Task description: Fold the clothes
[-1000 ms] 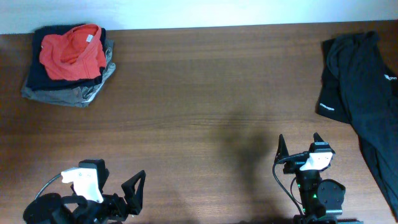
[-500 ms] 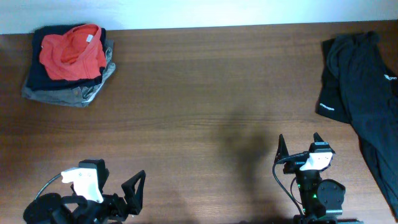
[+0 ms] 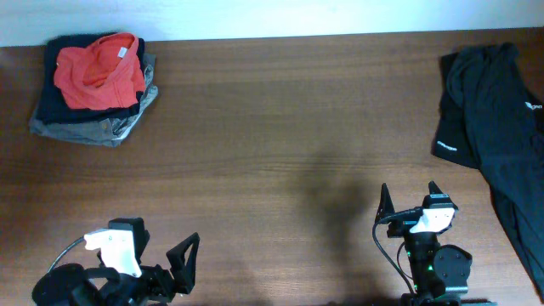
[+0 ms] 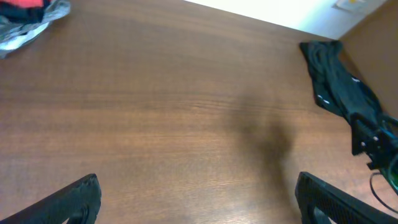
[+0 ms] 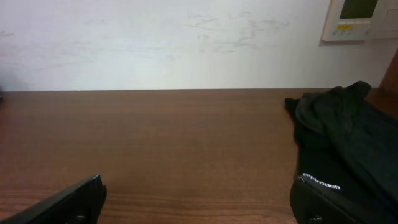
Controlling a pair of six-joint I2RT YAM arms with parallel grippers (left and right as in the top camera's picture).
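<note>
Overhead: dark brown wood-grain table, matte, flat. 1 orange-red T-shirt, soft and crumpled into a rough lump, white neck tag showing, sits on top of a stack at the far-left corner: 1 folded navy garment under it, 1 folded grey garment at the bottom, so 3 pieces in the stack. 1 black garment, limp and creased with small white logo print, is spread along the right edge. 2 arms at the near edge: left gripper and right gripper, both with jaws spread wide, nothing between them. The T-shirt is well apart from both, far up and left of the left gripper and diagonally across the table from the right one. Left wrist: 2 black fingers at the lower corners, jaws wide over bare wood; a sliver of the T-shirt with grey fabric beneath it at the top-left corner, far from the jaws; black garment at the right, the right arm near it. Right wrist: 2 black fingers low in frame, jaws wide and holding nothing; black garment bunched at the right, white logo text just by the right finger; white wall behind with 1 wall panel.
</note>
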